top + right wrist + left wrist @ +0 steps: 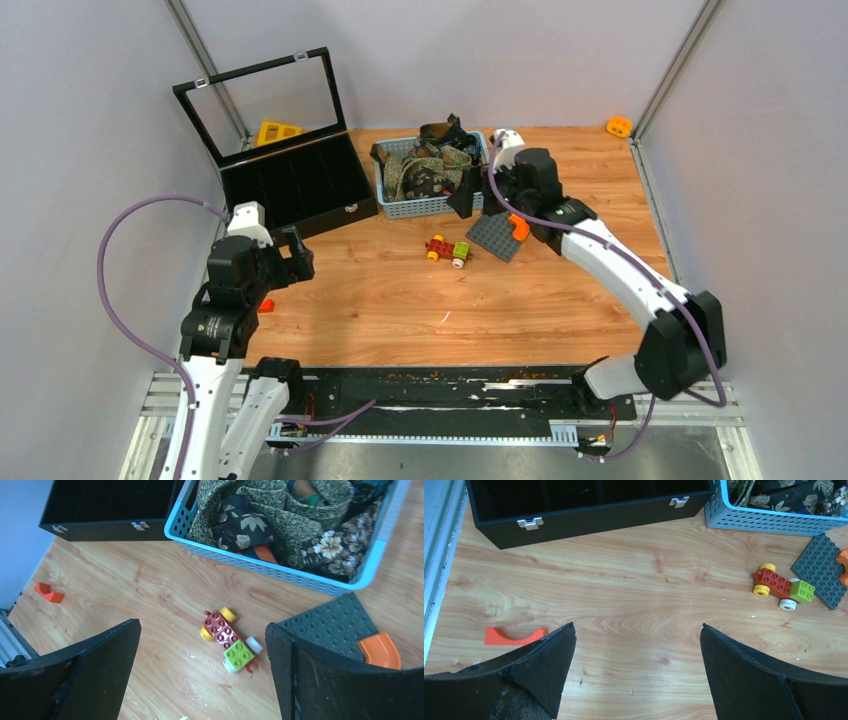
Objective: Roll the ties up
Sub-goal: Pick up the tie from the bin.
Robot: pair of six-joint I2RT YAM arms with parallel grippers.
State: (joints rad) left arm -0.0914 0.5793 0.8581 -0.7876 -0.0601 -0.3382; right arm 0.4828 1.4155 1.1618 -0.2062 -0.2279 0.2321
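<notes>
Olive and black floral ties [280, 510] heaped in blue basket [300, 576], upper middle of frame; count unclear. Left gripper [638, 647] and right gripper [202, 647] both spread wide, holding nothing.

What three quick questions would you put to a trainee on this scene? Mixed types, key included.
1. True or false: the ties are all piled in the blue basket, none laid out on the table.
2. Pick one. The toy car stands: A on the bare table, B in the basket, C on top of the ties.
3. Fill in: the left pincer and the right pincer are both ____ and hold nothing.

Key: 1 true; 2 A; 3 open.
</notes>
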